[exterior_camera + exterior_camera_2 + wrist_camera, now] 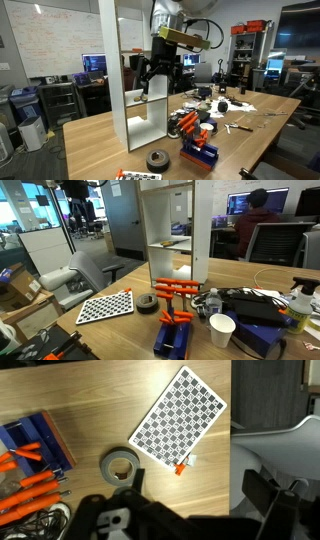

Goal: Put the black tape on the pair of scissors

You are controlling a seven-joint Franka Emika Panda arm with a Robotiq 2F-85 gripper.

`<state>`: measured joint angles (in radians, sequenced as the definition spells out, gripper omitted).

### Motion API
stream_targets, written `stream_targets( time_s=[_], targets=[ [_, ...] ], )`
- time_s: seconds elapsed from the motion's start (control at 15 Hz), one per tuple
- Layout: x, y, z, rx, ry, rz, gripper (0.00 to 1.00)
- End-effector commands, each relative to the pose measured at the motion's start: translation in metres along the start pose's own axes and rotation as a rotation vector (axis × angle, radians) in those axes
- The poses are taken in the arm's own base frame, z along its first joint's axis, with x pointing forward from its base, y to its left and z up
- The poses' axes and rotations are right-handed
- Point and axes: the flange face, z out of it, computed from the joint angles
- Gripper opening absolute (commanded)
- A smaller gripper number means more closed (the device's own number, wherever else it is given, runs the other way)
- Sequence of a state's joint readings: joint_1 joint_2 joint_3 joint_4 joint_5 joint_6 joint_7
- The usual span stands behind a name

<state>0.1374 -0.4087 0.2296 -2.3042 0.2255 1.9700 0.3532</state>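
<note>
The black tape (120, 464), judged a light, stiff ring best pinched across its wall, was seen flat on the worktop (90, 410) near the orange-handled hex keys (175, 286), and the hand (158, 90) was seen raised above, fully open.

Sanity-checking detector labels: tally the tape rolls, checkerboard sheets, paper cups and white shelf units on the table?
Tape roll: 1
Checkerboard sheet: 1
Paper cup: 1
White shelf unit: 1
Total: 4
</note>
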Motion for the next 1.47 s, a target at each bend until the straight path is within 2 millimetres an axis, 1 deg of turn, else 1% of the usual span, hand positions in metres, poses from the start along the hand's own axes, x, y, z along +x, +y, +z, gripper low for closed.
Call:
stream_targets(
  time_s=[0.0, 0.13, 0.6, 0.8, 1.0, 1.13, 1.33, 1.4],
  targets=[
    [0.001, -0.001, -0.003, 0.002, 0.004, -0.001, 1.0],
    [0.001, -0.002, -0.007, 0.004, 0.011, -0.002, 1.0],
    [0.001, -0.002, -0.007, 0.005, 0.012, -0.003, 1.0],
    [0.003, -0.005, -0.001, 0.002, 0.007, 0.005, 1.0],
    [0.009, -0.005, 0.009, 0.001, 0.01, 0.035, 1.0],
    [0.019, 0.001, 0.023, -0.02, 0.036, 0.107, 1.0],
    [0.036, 0.015, 0.052, -0.06, 0.062, 0.252, 1.0],
    [0.042, 0.022, 0.066, -0.075, 0.058, 0.308, 1.0]
  ],
)
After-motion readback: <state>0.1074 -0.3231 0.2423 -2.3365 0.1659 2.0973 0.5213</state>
